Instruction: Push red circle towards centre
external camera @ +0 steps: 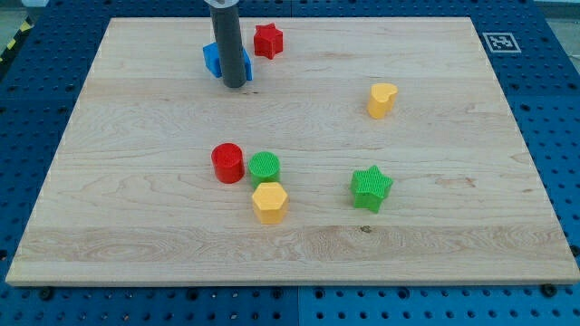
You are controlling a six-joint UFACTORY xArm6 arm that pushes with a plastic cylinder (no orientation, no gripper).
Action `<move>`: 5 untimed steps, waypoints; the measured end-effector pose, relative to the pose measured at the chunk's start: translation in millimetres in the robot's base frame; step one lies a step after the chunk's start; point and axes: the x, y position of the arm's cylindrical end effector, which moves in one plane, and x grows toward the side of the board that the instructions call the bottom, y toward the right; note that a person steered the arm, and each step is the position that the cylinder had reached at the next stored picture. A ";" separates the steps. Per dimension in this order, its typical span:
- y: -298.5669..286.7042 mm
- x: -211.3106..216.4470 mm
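Observation:
The red circle [227,163] stands on the wooden board [435,226], left of the middle. A green circle [265,167] touches its right side, and a yellow hexagon [270,202] sits just below the green circle. My tip [235,84] is near the view's top, far above the red circle, right in front of a blue block [216,59] that the rod partly hides. A red star [268,41] lies just right of the rod.
A yellow heart [381,100] lies at the right, above the middle. A green star [371,188] lies at the lower right of the middle. The board rests on a blue perforated table [553,109].

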 end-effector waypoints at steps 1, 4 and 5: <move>-8.7 38.1; -27.9 192.2; -22.5 181.1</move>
